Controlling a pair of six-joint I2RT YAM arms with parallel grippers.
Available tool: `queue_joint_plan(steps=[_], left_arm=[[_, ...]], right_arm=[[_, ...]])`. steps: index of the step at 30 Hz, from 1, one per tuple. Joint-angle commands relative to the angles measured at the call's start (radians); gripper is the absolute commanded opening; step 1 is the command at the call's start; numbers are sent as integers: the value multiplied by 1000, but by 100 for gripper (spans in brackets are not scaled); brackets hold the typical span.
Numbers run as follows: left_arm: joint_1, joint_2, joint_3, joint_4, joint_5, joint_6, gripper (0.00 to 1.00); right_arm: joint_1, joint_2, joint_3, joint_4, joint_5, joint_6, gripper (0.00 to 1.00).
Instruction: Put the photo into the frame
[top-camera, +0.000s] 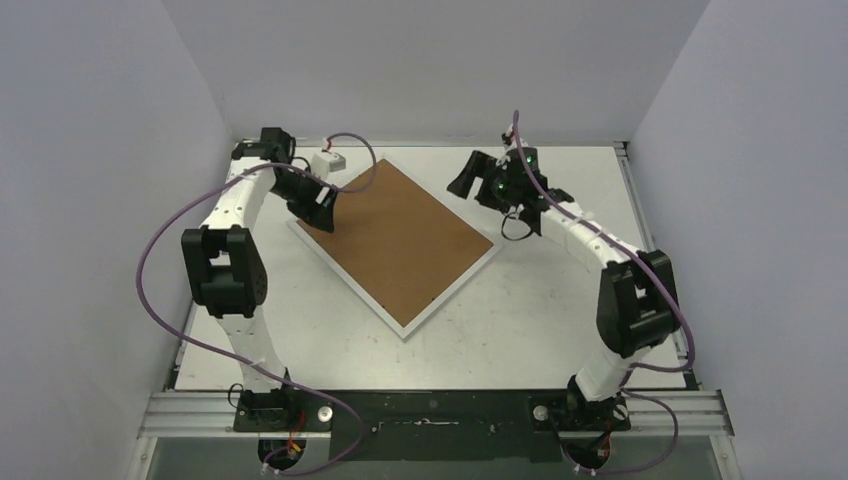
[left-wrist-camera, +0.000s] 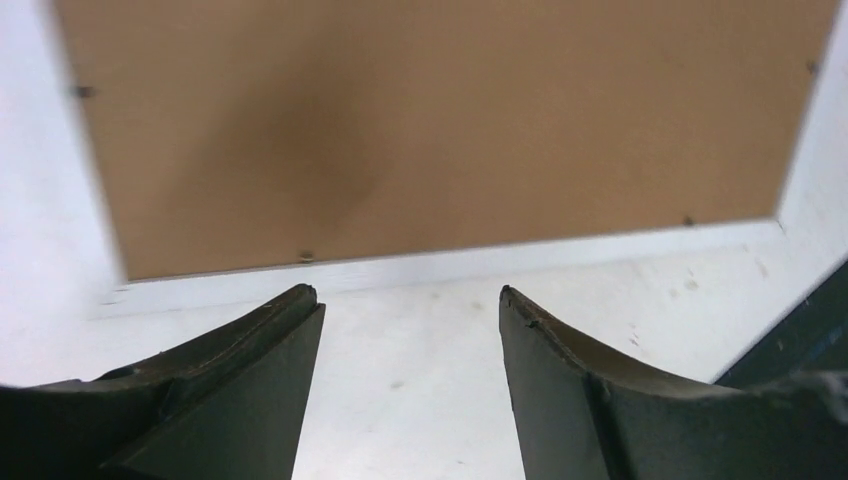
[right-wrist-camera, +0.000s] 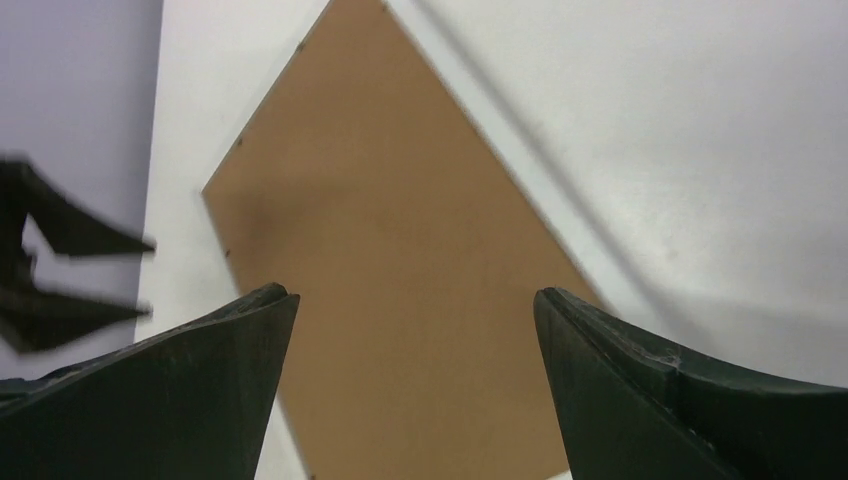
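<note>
The frame (top-camera: 452, 293) lies flat and turned diagonally on the table, its brown back board (top-camera: 400, 235) facing up inside a thin white rim. The photo is out of view. My left gripper (top-camera: 322, 205) is low at the frame's far-left edge. In the left wrist view it (left-wrist-camera: 408, 295) stands open over bare table just short of the white rim (left-wrist-camera: 450, 265), nothing between its fingers. My right gripper (top-camera: 470, 178) hangs raised over the frame's far-right side. It (right-wrist-camera: 415, 295) is open and empty above the brown board (right-wrist-camera: 400, 200).
A small white box (top-camera: 327, 162) with a cable is mounted on the left arm's wrist. Grey walls close in the white table (top-camera: 540, 320) on three sides. The left gripper (right-wrist-camera: 140, 277) shows blurred at the left of the right wrist view.
</note>
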Motion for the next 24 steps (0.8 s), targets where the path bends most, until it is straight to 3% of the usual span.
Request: queue_joint_plan(steps=[1, 5, 12, 18, 24], left_arm=[[43, 161, 248, -3, 5, -150, 63], [90, 347, 454, 28, -1, -273, 62], [89, 511, 650, 30, 4, -321, 62], [97, 526, 635, 46, 20, -313, 60], [112, 521, 618, 63, 52, -311, 54]], right_arm=[[144, -170, -267, 74, 6, 134, 94], [233, -286, -480, 181, 17, 309, 98], [360, -366, -626, 266, 90, 496, 96], [408, -327, -656, 377, 92, 571, 93], [420, -313, -655, 376, 75, 588, 92]])
